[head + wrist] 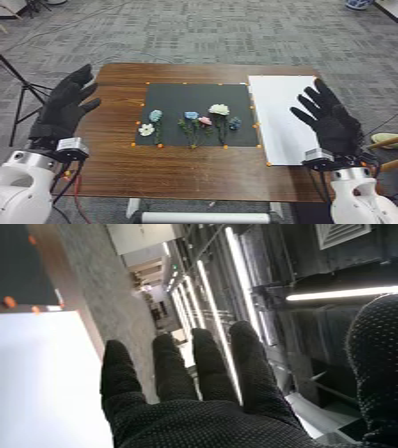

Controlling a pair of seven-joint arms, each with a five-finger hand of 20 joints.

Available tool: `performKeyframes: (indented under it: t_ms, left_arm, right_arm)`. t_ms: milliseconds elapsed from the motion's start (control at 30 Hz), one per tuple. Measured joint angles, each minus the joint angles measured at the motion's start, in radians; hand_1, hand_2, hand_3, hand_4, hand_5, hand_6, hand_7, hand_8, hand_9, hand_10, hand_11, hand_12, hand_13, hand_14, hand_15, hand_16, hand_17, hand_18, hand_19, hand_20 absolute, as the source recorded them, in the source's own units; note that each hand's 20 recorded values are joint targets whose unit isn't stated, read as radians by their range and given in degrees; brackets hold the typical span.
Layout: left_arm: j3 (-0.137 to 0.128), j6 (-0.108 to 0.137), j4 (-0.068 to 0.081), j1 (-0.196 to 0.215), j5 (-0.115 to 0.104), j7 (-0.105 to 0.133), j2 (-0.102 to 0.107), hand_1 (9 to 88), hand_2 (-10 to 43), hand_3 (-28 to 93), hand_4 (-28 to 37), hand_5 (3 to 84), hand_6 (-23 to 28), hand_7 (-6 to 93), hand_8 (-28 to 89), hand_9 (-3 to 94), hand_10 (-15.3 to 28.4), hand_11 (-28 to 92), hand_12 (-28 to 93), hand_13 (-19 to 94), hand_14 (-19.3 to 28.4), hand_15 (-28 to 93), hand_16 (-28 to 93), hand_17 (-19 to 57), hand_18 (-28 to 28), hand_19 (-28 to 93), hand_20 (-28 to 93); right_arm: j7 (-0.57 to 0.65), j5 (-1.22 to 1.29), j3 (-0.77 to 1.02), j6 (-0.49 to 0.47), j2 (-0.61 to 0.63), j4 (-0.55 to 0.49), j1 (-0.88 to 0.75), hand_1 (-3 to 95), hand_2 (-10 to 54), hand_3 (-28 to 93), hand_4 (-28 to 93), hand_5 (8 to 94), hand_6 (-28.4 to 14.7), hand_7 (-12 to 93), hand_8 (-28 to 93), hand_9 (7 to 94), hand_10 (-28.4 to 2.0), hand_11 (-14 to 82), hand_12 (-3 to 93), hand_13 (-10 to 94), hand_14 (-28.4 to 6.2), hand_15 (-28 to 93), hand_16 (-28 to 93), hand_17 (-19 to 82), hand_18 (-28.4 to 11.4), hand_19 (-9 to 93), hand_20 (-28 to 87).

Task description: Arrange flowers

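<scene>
In the head view my left hand [64, 107] is over the table's left edge, fingers straight and spread, holding nothing. My right hand [330, 122] is open above the white sheet's right side, apart from the flowers. The right wrist view shows the right hand [209, 416] with its fingers extended. On the dark mat [191, 95] lie a white flower [146, 130], a pale teal flower [155, 116], a blue flower [191, 115], a pink flower [205, 120], a larger cream flower [218, 109] and a dark blue flower [234, 123], their green stems pointing toward the robot.
The white sheet [280, 115] lies right of the mat, and shows also as a white sheet [44, 374] in the right wrist view. Small orange markers line the mat's edges. The brown table [178, 175] has a black tripod [19, 102] standing beyond its left edge.
</scene>
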Motion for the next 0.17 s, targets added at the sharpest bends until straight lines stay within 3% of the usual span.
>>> performKeyframes:
  t_ms: [167]
  left_arm:
    - [-0.005,0.003,-0.005,0.015,-0.021,0.008,0.001,25.4,-7.8,66,-27.8,15.9,0.3,18.8,-8,10.8,6.9,13,26,2,10.6,35,-2,-14.5,20.5,35,8]
  right_arm:
    - [0.018,0.0,0.009,0.004,0.006,-0.009,-0.027,14.8,-8.6,82,-24,27.3,-3.5,7,-6,25.1,-11.0,-0.6,21.1,17,-12.6,-5,32,-7,-23.0,34,8]
